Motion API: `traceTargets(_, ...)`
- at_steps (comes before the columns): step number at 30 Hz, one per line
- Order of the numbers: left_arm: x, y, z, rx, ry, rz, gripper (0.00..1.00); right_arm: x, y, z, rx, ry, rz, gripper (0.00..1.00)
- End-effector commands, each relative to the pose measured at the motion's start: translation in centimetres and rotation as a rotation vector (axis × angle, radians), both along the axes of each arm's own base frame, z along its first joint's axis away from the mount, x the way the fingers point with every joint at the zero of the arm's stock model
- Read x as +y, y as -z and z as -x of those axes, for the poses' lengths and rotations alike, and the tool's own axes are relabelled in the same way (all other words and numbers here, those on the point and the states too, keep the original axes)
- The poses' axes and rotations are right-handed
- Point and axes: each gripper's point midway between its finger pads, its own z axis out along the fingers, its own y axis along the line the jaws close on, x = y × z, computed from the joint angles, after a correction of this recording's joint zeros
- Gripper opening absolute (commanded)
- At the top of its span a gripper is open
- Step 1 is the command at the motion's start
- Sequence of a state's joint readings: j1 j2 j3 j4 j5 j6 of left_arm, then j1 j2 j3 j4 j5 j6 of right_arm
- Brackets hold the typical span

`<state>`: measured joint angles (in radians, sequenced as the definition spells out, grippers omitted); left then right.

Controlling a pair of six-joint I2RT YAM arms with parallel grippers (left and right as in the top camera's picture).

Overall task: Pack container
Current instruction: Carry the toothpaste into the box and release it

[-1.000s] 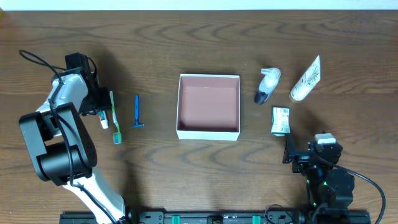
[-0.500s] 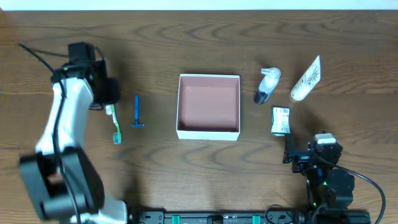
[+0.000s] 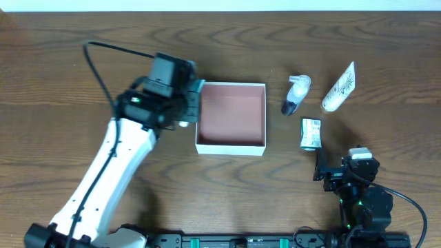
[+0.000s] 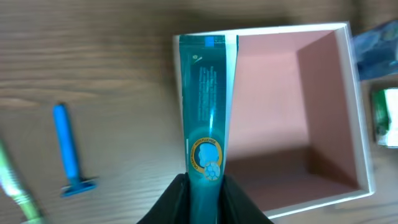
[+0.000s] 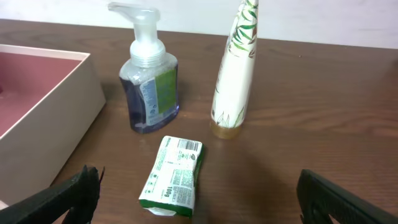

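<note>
The container [image 3: 231,147] is a shallow white-walled box with a dusty-pink bottom at the table's middle; it also shows in the left wrist view [image 4: 292,30]. My left gripper [image 3: 192,103] is shut on a teal toothpaste tube [image 4: 207,106] and holds it over the container's left wall. In the left wrist view the left gripper [image 4: 205,190] clamps the tube's lower end, and the tube points away over the rim. My right gripper [image 3: 324,169] is open and empty near the front right, short of a green-and-white packet [image 5: 173,174].
A blue razor [image 4: 67,149] and a green toothbrush [image 4: 12,186] lie left of the container. A foam pump bottle [image 3: 296,93], a white leaf-print tube [image 3: 340,88] and the packet [image 3: 311,133] lie right of it.
My left arm has swung from the far left to the container's left wall, carrying the toothpaste tube. The right arm has not moved.
</note>
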<state>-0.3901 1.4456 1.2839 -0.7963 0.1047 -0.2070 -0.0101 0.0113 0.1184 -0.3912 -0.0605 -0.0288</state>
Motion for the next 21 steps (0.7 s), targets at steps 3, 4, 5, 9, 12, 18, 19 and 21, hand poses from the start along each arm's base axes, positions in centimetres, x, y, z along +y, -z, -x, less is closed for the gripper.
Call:
traceTargets(3, -2.5, 4.1, 0.2, 0.099, -0.127, 0.019, 0.18, -0.1, 0.0, 0.0, -0.001, 0.007, -0.015, 0.99)
traceTargets(4, -3.1, 4.7, 0.1, 0.108, -0.128, 0.02, 0.19, -0.1, 0.0, 0.0, -0.001, 0.007, -0.015, 0.99)
traceTargets(5, -3.7, 5.4, 0.0, 0.117, -0.129, 0.022, 0.19, -0.1, 0.0, 0.0, -0.001, 0.007, -0.015, 0.99)
traceTargets(9, -3.7, 8.7, -0.4, 0.163, -0.207, -0.05, 0.18, -0.1, 0.0, 0.0, -0.001, 0.007, -0.015, 0.99)
traceTargets(12, -3.4, 10.9, -0.4, 0.203, -0.236, -0.097, 0.19, -0.1, 0.0, 0.0, -0.001, 0.007, -0.015, 0.99)
traceTargets(18, -2.0, 12.9, -0.8, 0.204, -0.289, -0.183, 0.19, -0.1, 0.0, 0.0, -0.002, 0.007, -0.015, 0.99)
traceTargets(19, -2.1, 12.9, -0.9, 0.201, -0.29, -0.181, 0.19, -0.1, 0.0, 0.0, -0.001, 0.007, -0.015, 0.99)
traceTargets(21, -2.1, 12.7, -1.0, 0.196, -0.289, -0.176, 0.26, -0.1, 0.0, 0.0, -0.001, 0.007, -0.015, 0.99)
